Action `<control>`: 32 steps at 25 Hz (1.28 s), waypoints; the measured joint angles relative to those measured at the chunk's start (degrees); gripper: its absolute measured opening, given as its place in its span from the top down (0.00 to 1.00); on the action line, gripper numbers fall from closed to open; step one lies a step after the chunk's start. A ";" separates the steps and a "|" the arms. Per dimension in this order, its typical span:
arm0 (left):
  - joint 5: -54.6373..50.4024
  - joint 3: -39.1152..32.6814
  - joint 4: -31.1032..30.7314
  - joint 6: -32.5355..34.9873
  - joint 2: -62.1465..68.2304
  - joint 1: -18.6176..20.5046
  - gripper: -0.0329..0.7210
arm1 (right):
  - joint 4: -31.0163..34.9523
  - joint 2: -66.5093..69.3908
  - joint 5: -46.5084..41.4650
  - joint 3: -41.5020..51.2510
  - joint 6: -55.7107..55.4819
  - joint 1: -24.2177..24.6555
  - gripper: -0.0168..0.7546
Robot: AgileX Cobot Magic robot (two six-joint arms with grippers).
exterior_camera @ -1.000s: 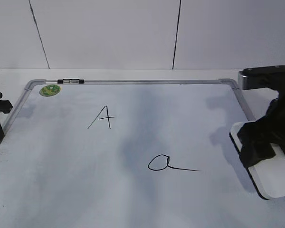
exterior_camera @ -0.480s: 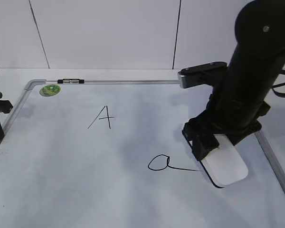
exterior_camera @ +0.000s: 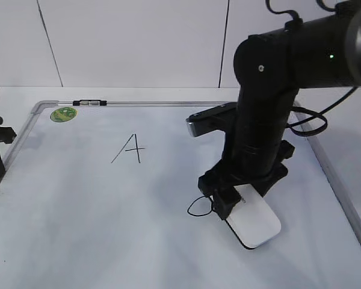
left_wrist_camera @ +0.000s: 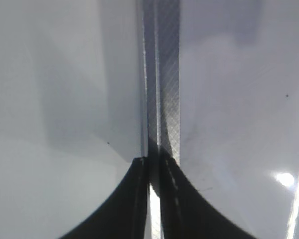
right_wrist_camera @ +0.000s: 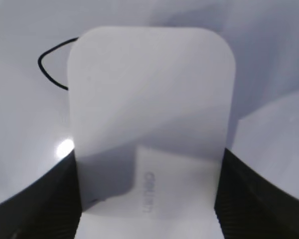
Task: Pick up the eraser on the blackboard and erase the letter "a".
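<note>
White plastic, rounded and rectangular, the eraser (exterior_camera: 253,223) sits clamped between the fingers of my right gripper (exterior_camera: 237,201), felt side down on the large white dry-erase board (exterior_camera: 78,229) with its silver-grey frame. In the right wrist view those dark fingers flank both long sides of the eraser (right_wrist_camera: 149,119), so I read them as closed on it.

A second ago I had the eraser out at the board's right edge; half a second ago it was at the end of the tail of the black hand-drawn letter "a" (exterior_camera: 198,206). Now it has swept leftward across that tail: the long stroke no longer shows, and only the left part of the round loop (right_wrist_camera: 52,67) peeks out beside the eraser. I judge the erasing well begun but unfinished, with the loop left to wipe by carrying on to the left.

My left gripper (left_wrist_camera: 152,172) is parked over the board's frame at the far left, fingers narrow, nearly touching, holding nothing. The angular capital "A" (exterior_camera: 129,149) is well apart from the eraser and untouched.
</note>
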State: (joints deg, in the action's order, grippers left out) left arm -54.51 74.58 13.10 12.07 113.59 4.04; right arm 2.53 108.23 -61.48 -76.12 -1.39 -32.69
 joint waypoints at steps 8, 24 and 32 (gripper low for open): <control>0.00 0.00 0.00 0.00 0.00 0.00 0.89 | -0.10 5.24 -1.32 -5.11 1.84 -3.02 0.23; 0.00 0.00 0.00 0.00 0.00 0.00 0.89 | -1.71 7.54 -3.25 -7.88 1.39 -6.73 0.23; 0.00 0.00 -0.13 0.00 0.00 0.00 0.88 | -3.61 7.54 -3.25 -7.88 0.76 -1.53 0.23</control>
State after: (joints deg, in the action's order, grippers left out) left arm -54.51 74.58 12.97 12.07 113.59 4.04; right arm -1.08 115.77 -64.73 -84.00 -0.63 -34.22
